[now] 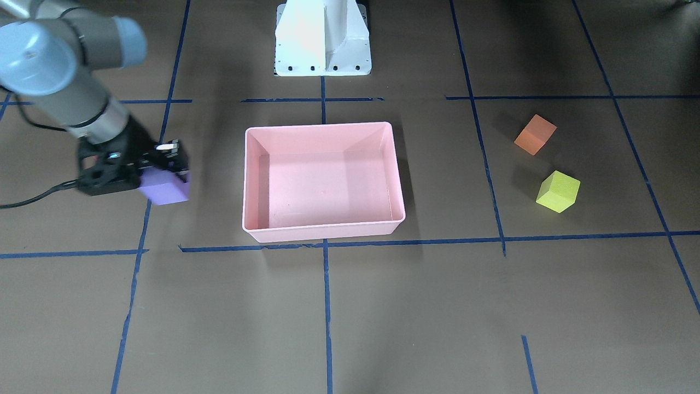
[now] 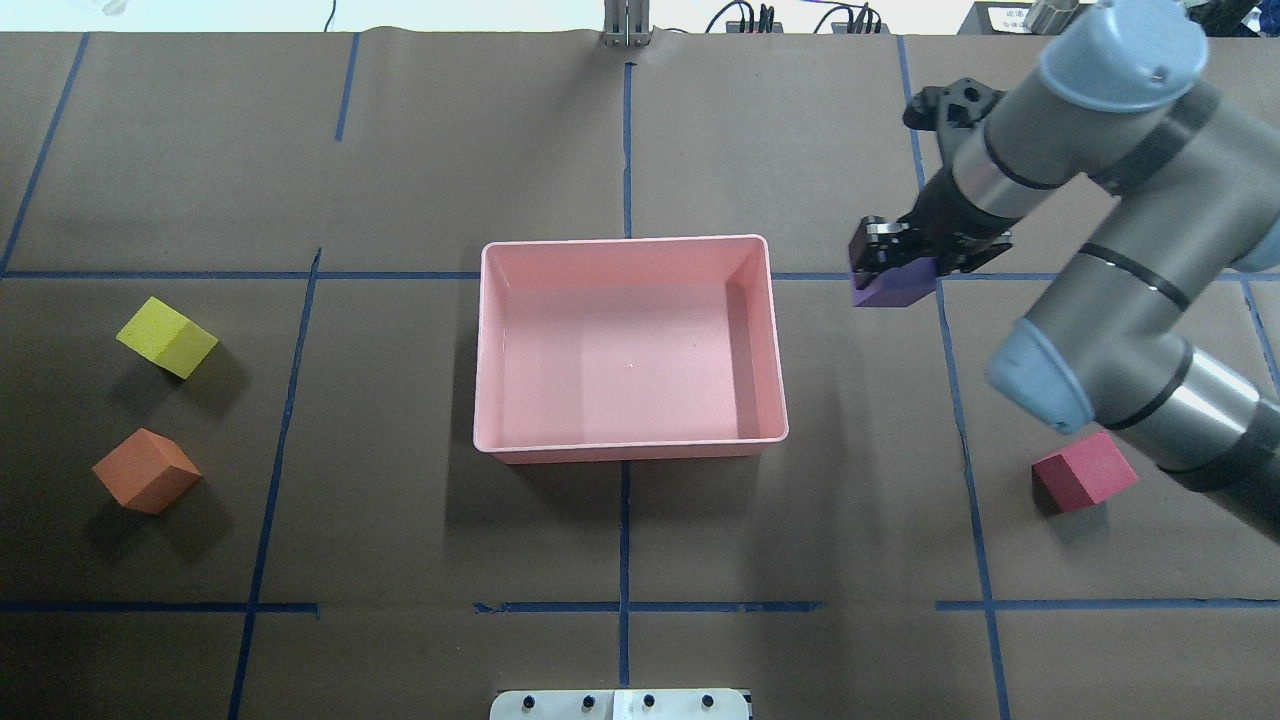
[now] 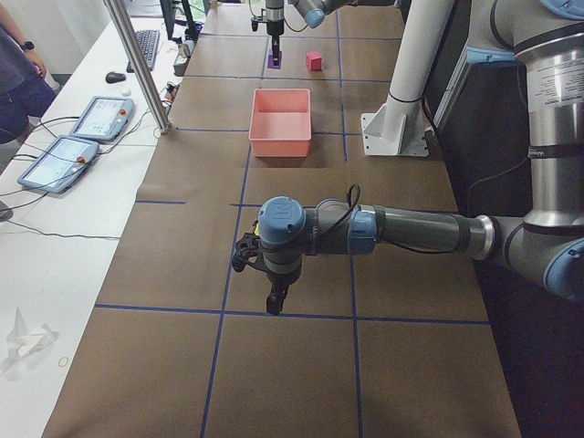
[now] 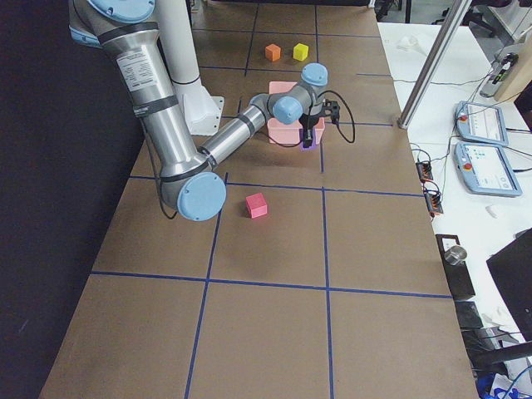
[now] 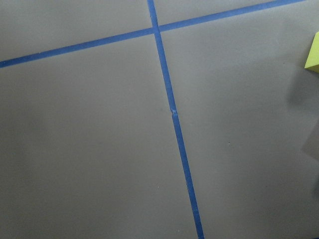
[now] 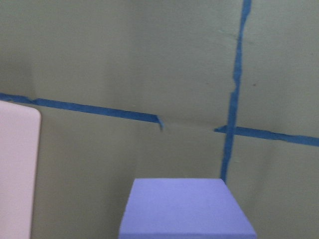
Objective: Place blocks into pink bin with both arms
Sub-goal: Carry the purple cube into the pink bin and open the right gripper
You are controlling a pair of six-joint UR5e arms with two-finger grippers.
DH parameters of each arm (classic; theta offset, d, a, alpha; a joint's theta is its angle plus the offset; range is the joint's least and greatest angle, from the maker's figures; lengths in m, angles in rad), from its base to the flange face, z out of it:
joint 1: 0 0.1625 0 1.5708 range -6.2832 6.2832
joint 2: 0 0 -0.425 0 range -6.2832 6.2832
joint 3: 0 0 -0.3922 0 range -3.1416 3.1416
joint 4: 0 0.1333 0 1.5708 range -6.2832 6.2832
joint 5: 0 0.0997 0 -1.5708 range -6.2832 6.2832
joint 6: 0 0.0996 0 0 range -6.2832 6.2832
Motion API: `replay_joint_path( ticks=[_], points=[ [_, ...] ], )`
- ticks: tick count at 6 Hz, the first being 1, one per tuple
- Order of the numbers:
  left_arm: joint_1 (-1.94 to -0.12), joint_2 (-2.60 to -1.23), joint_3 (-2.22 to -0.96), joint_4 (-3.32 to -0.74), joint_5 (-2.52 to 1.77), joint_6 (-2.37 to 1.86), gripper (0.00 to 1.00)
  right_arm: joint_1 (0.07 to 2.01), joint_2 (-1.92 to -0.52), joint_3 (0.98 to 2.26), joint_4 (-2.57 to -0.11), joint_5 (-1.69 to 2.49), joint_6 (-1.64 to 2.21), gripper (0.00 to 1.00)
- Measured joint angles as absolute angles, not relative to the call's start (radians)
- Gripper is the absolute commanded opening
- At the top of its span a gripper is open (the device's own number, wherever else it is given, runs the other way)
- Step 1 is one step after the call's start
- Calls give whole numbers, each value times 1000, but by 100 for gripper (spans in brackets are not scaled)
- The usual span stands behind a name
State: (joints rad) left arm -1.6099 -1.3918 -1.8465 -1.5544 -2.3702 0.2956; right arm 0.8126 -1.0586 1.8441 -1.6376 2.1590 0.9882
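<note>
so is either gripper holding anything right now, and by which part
The right gripper holds the purple block by its upper sides; no block shows at the left gripper.

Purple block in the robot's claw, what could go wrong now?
The right gripper holds the purple block beside the pink bin, not over it; opening now would likely drop it on the table. Carried too low, it might bump the bin's wall.
</note>
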Motion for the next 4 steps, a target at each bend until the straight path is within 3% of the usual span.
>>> replay_joint_path(
  ticks=[1,2,4],
  points=[
    [-1604,-1395,-1836,-1651,-2373,293,100,729,-939,1836,-1718,2093,1119,55],
    [-1582,-1397,-1829,-1693,-2385,292,100,654,-854,1804,-1750,2026,1227,100],
    [-1525,-1414,-1826,-1722,-2416,232,100,574,-786,1761,-1763,1946,1327,100]
  ],
)
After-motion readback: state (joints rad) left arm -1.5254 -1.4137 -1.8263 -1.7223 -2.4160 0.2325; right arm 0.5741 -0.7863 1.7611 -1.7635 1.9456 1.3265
